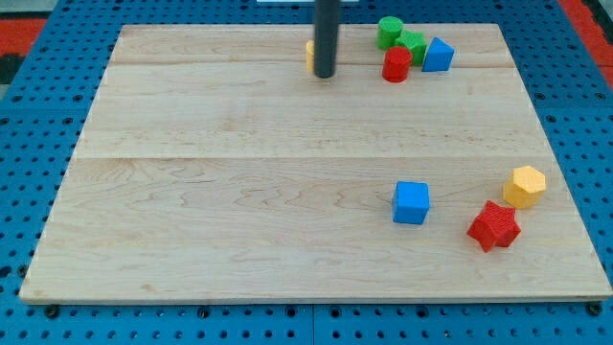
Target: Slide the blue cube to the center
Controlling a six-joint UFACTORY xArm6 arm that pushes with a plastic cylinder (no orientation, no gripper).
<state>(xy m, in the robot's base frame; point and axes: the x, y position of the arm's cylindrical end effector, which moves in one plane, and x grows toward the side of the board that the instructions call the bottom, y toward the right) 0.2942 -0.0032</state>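
Note:
The blue cube (411, 202) lies on the wooden board (239, 172) at the view's lower right. My tip (325, 75) rests on the board near the view's top centre, far up and left of the blue cube. A yellow block (309, 55) is mostly hidden right behind the rod; its shape cannot be made out.
At the view's top right sit a green cylinder (389, 31), a second green block (413, 44), a red cylinder (396, 64) and a blue triangular block (439, 55), clustered together. A yellow hexagonal block (525, 185) and a red star-shaped block (494, 226) lie right of the blue cube.

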